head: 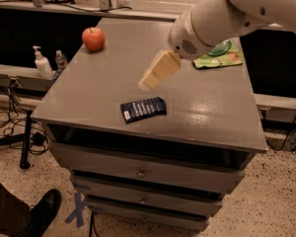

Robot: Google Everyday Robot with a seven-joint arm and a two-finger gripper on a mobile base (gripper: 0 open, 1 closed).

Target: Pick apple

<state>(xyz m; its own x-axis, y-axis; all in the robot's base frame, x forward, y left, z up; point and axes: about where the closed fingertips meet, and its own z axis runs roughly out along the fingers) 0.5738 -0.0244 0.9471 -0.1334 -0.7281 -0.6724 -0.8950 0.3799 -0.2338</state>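
- Resting near the back-left corner of the cabinet top [212, 112], the apple [93, 38] appears in the upper left of the frame, upright with its stem up.
- The gripper [155, 73] hangs above the middle of the cabinet top, to the right of and below the apple in the frame, well apart from it.
- The gripper points down and to the left, well below the line toward the apple.
- Gripper state: its opening width cannot be determined. Nothing is seen held in it, and it touches no object.
- The white arm [227, 14] enters from the upper right and passes over the green snack bag [218, 56], which lies near the back-right edge.
- A dark blue packet [143, 108] lies flat near the front edge, just below the gripper in the frame.
- The surface between gripper and apple is bare grey top.
- The apple lies close to the left edge. Beyond that edge, lower down, stand two bottles [42, 63].
- Drawers [143, 172] sit below the front edge. A shoe [42, 214] shows at the lower left.
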